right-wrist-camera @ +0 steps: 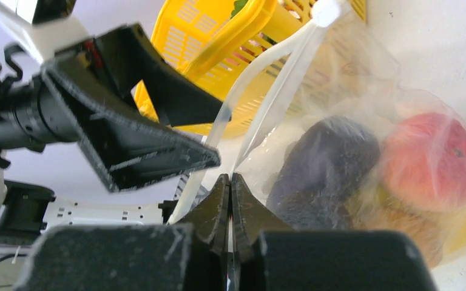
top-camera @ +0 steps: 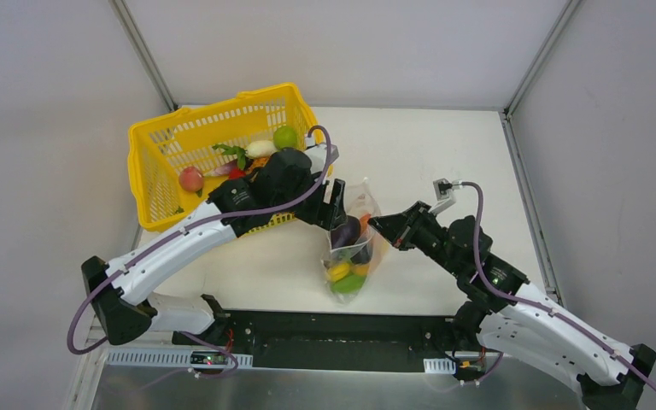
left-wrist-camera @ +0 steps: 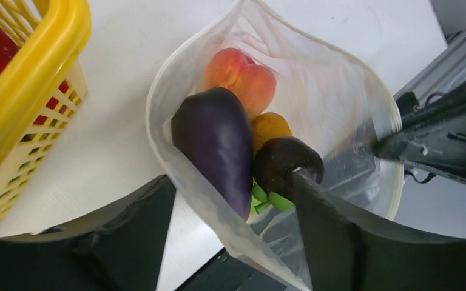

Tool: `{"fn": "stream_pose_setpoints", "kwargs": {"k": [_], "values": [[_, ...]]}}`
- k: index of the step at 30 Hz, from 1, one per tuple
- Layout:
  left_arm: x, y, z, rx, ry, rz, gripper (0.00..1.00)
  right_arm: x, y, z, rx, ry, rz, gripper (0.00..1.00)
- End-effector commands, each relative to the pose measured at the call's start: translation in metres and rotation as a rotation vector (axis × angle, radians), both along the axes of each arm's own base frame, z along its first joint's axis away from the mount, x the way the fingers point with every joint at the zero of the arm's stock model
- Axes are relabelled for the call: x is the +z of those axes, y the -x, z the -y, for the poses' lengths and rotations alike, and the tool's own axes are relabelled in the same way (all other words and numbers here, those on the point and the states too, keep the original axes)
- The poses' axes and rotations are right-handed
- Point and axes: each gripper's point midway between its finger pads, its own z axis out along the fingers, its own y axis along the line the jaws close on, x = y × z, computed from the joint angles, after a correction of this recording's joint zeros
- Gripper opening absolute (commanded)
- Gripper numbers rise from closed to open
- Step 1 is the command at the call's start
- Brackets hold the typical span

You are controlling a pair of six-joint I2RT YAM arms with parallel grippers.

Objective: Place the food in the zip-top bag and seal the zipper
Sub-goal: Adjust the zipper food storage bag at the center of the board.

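The clear zip-top bag (top-camera: 367,207) stands open on the table with food inside. In the left wrist view it holds a purple eggplant (left-wrist-camera: 215,142), a peach-coloured fruit (left-wrist-camera: 239,76), an orange piece (left-wrist-camera: 270,126) and a dark brown piece (left-wrist-camera: 285,160). My left gripper (left-wrist-camera: 230,212) is open, and the bag's near wall passes between its fingers. My right gripper (right-wrist-camera: 230,180) is shut on the bag's rim by the zipper (right-wrist-camera: 267,79), on the side opposite the left one. More food lies in the basket, including a green fruit (top-camera: 285,137) and a pink fruit (top-camera: 190,178).
The yellow mesh basket (top-camera: 149,184) stands at the back left, just behind my left arm and close to the bag. The table's white surface (top-camera: 444,154) stretches out to the right of the bag. The black base rail (top-camera: 333,329) runs along the near edge.
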Motion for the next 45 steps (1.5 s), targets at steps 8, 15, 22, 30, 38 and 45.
{"fn": "stream_pose_setpoints", "kwargs": {"k": [8, 15, 22, 30, 38, 45], "values": [[0.018, 0.037, -0.027, -0.026, 0.172, 0.073, 0.95, 0.011, -0.015, 0.003, -0.091, -0.094, -0.005, 0.0], [0.006, 0.061, -0.023, -0.021, 0.254, 0.035, 0.95, 0.009, -0.016, -0.003, -0.075, -0.083, -0.011, 0.0], [-0.007, 0.058, -0.014, 0.031, 0.203, 0.071, 0.91, 0.009, -0.017, -0.007, -0.063, -0.073, -0.01, 0.0], [0.007, 0.048, 0.0, 0.033, 0.127, 0.141, 0.69, 0.014, -0.015, -0.007, -0.053, -0.077, 0.005, 0.0], [-0.003, 0.052, 0.002, 0.021, 0.097, 0.135, 0.24, 0.018, -0.014, -0.006, -0.05, -0.067, 0.016, 0.01], [-0.006, 0.058, -0.002, -0.007, 0.071, 0.132, 0.0, 0.018, -0.013, -0.007, -0.039, -0.052, 0.022, 0.02]]}}
